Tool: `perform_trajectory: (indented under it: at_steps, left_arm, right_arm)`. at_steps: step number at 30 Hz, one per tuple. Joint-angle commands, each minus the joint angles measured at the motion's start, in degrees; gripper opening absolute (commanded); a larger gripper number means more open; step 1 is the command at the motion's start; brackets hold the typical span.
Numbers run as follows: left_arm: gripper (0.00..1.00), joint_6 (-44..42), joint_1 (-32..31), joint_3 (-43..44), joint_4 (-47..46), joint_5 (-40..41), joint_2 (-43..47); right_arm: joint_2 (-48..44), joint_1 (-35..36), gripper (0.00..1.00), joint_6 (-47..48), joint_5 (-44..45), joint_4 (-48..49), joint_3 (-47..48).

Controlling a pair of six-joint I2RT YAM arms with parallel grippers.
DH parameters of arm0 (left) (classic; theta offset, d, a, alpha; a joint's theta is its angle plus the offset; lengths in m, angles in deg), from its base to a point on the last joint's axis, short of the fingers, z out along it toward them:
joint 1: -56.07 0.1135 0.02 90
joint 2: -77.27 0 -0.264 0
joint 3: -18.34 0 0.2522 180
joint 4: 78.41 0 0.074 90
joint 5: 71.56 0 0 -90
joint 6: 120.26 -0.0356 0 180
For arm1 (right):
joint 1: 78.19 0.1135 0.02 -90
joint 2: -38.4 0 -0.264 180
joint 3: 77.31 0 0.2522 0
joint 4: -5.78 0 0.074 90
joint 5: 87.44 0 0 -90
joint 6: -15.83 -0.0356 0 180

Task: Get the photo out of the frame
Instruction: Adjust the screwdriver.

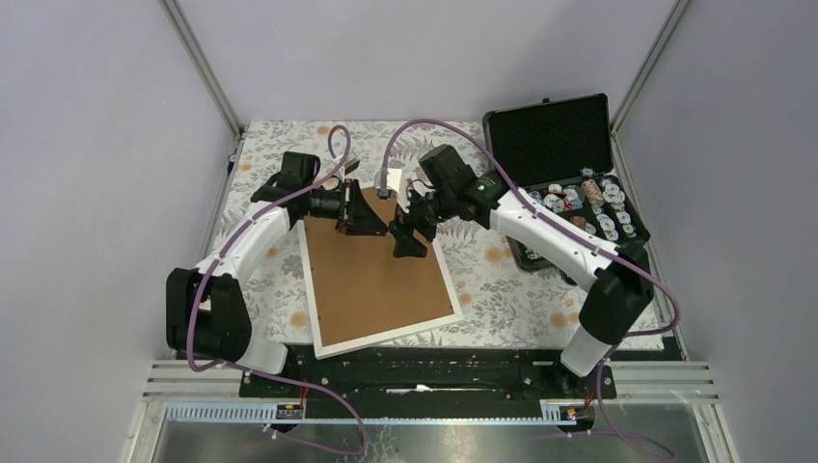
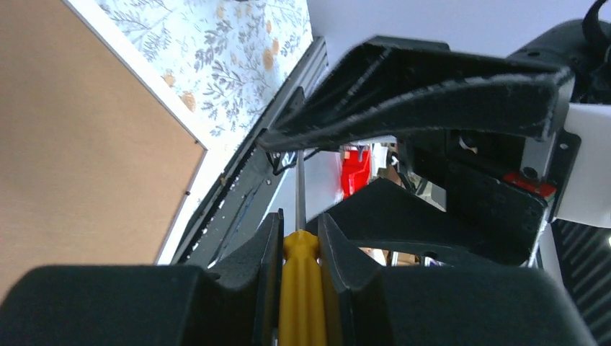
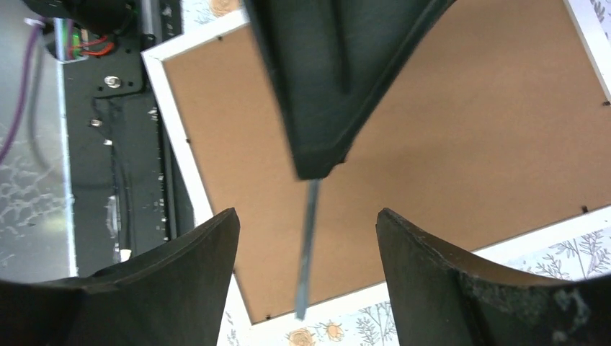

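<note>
The frame (image 1: 376,280) lies face down on the flowered cloth, its brown fibreboard back up inside a thin white border; it also shows in the left wrist view (image 2: 79,144) and the right wrist view (image 3: 461,137). The photo is hidden beneath that back. My left gripper (image 1: 371,217) hovers over the frame's far edge, shut on a yellow-handled screwdriver (image 2: 300,288). Its thin metal shaft (image 3: 308,245) points between the fingers of my right gripper (image 3: 308,223), which stands open and does not touch it. In the top view the right gripper (image 1: 403,236) sits right next to the left one.
An open black foam-lined case (image 1: 564,145) stands at the back right, with several small round items (image 1: 593,207) in its lower half. The black base rail (image 1: 424,367) runs along the near edge. Grey walls and metal posts enclose the table.
</note>
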Motion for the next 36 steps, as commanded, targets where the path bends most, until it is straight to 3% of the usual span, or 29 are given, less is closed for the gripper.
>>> perform_trajectory:
  at_steps: [1, 4, 8, 9, 11, 14, 18, 24, 26, 28, 29, 31, 34, 36]
  left_arm:
    - [0.00, 4.9, -1.0, -2.4, -6.1, -4.0, 0.7]
    - [0.00, 6.9, -1.1, -3.5, -8.0, -4.8, 0.8]
    - [0.00, 7.4, -1.0, -4.0, -7.9, -4.6, 1.4]
    - [0.07, 7.4, -1.0, -4.0, -7.6, -4.3, 1.6]
    - [0.27, 5.4, -1.0, -3.7, -5.2, -3.3, 1.8]
    - [0.44, 2.8, -1.0, -3.8, -2.6, -1.4, 2.5]
    - [0.50, 2.0, -1.0, -3.7, -2.4, -0.2, 2.3]
    - [0.46, 1.7, -1.1, -3.8, -2.0, 0.2, 1.3]
    - [0.35, 1.7, -1.1, -3.8, -2.0, 0.2, 1.0]
    - [0.14, 1.5, -1.1, -3.6, -1.9, -0.2, 0.8]
    - [0.04, 1.3, -1.0, -3.6, -1.9, -0.1, 0.8]
    - [0.00, 1.4, 0.7, -3.5, -1.6, 0.2, 1.0]
    - [0.00, 1.8, 7.1, -3.8, -1.0, 0.5, 0.7]
    - [0.00, -1.1, 12.2, -2.0, 2.2, 1.6, 0.0]
  right_arm:
    - [3.2, 0.8, 0.75, 2.6, 5.1, -2.1, 3.3]
    - [3.6, 1.1, 0.56, 4.3, 5.8, -2.2, 2.4]
    - [2.5, 1.4, 0.09, 4.6, 5.4, -1.3, 0.6]
    - [2.2, 1.5, 0.00, 4.4, 5.1, -0.9, 0.2]
    - [1.7, 1.4, 0.00, 4.0, 4.3, -0.5, -0.3]
    - [1.6, 1.4, 0.00, 3.6, 3.2, -0.4, -0.4]
    - [2.0, 1.5, 0.00, 3.2, 1.3, -0.3, -0.4]
    - [2.8, 1.7, 0.00, 3.4, 1.3, 0.0, 0.6]
    - [3.4, 1.7, 0.00, 3.1, 1.0, -0.1, 1.4]
    - [3.7, 1.7, 0.00, 3.2, 0.9, -0.2, 1.8]
    - [3.7, 1.7, 0.03, 3.1, 1.2, -0.1, 2.0]
    - [3.8, 1.7, 0.16, 2.9, 2.3, -0.2, 2.2]
    - [3.8, 0.0, 0.69, 0.1, 4.1, -0.2, 2.6]
    - [4.8, -4.1, 0.86, -3.6, 3.6, 0.4, 3.5]
